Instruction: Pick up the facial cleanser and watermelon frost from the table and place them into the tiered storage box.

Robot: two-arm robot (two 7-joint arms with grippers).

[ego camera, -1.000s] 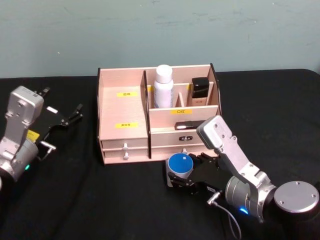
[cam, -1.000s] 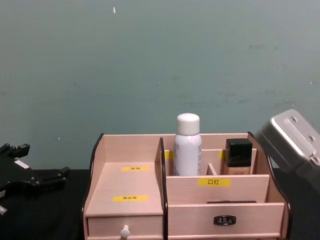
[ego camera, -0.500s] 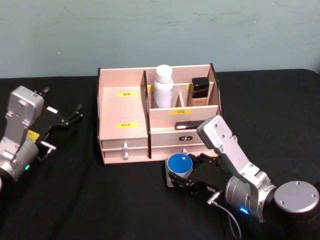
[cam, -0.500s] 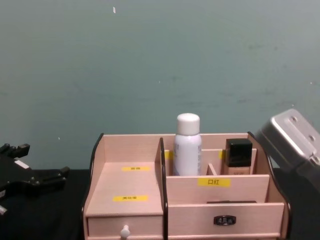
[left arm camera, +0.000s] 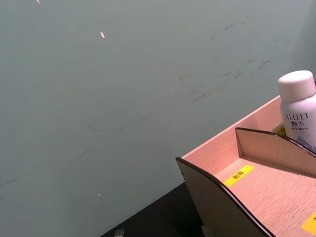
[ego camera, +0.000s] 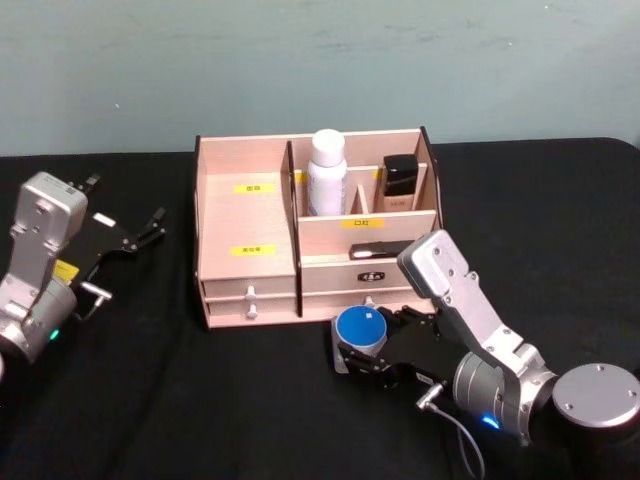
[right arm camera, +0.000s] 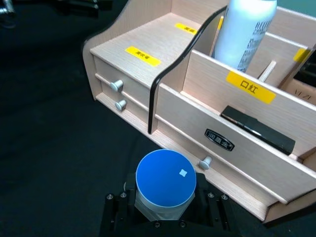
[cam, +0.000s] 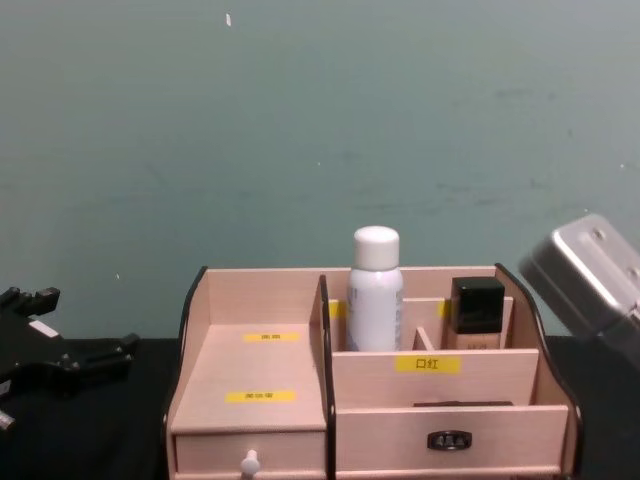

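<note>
— where's the watermelon frost [ego camera: 361,328]?
— just in front of the tiered storage box [ego camera: 245,215], by the lower drawer, low over the black table [ego camera: 200,400]. the right gripper [ego camera: 358,347] has its jaws closed on the jar's sides, blue lid facing up.
— and the facial cleanser [ego camera: 326,172]?
— upright in the box's rear compartment, a divider between it and a black-capped bottle [ego camera: 400,180]. the left gripper [ego camera: 130,240] sits out left, well apart from the box.
</note>
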